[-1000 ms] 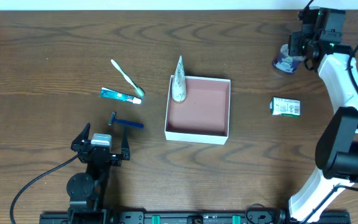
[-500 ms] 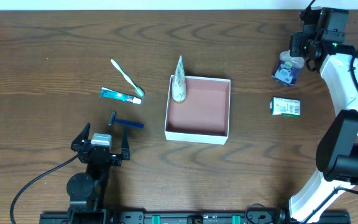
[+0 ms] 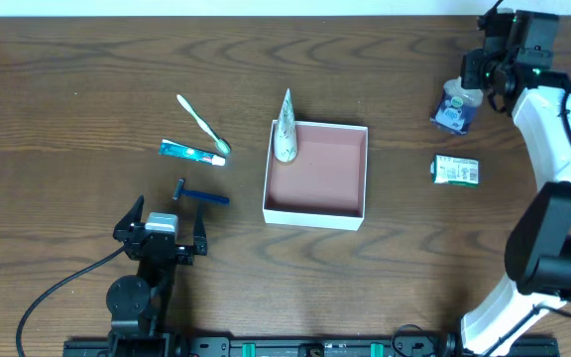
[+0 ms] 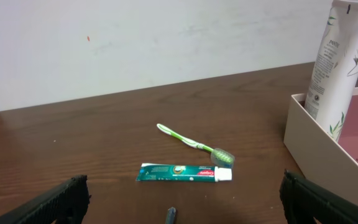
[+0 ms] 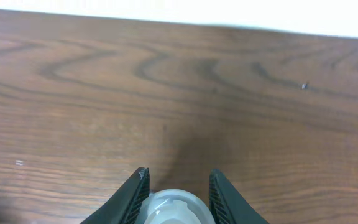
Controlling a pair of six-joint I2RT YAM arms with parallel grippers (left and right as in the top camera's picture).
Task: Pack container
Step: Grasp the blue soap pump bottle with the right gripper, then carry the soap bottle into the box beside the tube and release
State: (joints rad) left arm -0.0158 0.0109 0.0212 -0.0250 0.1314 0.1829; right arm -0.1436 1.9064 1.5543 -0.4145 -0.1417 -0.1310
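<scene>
The container, white-walled with a pinkish-brown inside, sits mid-table, and its corner shows in the left wrist view. A white tube stands in its far left corner, also in the left wrist view. A toothbrush, a green toothpaste tube and a blue razor lie left of it. My right gripper is shut on a small clear bottle with a blue label, held at the far right; its cap sits between the fingers. My left gripper is open and empty near the front edge.
A small green-and-white carton lies right of the container. The toothbrush and toothpaste lie ahead of the left gripper, with the razor tip closest. A white wall stands behind the table's far edge.
My right gripper has lifted the small bottle from the table and tilted it; the bottle has shifted slightly toward the container. The left arm has not moved.
</scene>
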